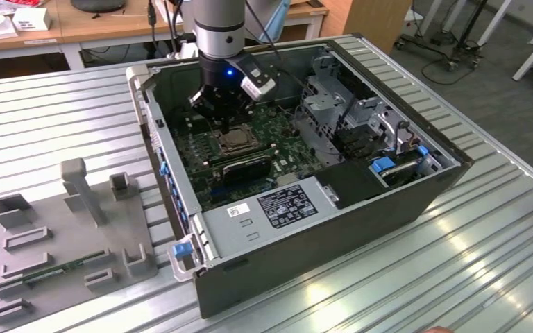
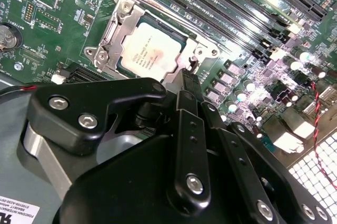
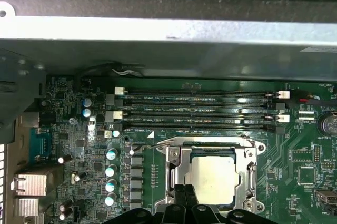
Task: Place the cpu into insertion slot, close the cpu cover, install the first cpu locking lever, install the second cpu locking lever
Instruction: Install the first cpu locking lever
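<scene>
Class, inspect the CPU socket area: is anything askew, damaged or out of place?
Nothing stands out. The cpu lies flat and square inside the window of the cpu cover, and the gripper is at that cover's edge.

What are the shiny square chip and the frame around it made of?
The cpu looks like metal on top: pale, matte silvery-grey, with soft glare. The cpu cover seems bare steel or similar: brighter, shiny, with stamped edges. Exact metals can't be told.
</scene>
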{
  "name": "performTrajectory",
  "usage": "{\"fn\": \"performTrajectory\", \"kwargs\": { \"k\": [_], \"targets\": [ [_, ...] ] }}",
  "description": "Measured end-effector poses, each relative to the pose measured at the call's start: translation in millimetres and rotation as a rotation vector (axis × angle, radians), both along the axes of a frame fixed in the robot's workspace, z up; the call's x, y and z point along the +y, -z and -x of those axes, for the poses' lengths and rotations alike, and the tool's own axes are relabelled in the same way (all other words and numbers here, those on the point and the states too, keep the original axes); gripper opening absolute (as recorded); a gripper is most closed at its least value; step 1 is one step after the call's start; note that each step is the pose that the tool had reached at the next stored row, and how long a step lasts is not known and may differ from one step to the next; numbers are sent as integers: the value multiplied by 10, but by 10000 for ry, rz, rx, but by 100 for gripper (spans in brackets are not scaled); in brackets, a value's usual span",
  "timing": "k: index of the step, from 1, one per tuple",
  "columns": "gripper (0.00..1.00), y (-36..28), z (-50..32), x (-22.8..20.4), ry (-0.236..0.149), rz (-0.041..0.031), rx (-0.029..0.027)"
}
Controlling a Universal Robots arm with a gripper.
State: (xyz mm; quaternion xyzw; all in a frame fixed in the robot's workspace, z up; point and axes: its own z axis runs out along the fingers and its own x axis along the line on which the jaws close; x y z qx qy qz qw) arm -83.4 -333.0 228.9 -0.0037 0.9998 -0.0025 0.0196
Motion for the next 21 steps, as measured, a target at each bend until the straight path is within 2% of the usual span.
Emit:
{"fn": "performTrajectory", "kwargs": {
  "k": [9, 16, 21],
  "targets": [
    [11, 2, 121, 0, -1, 0, -33],
    [11, -1, 125, 0, -2, 1, -32],
    [11, -43, 125, 0, -2, 1, -32]
  ]
}}
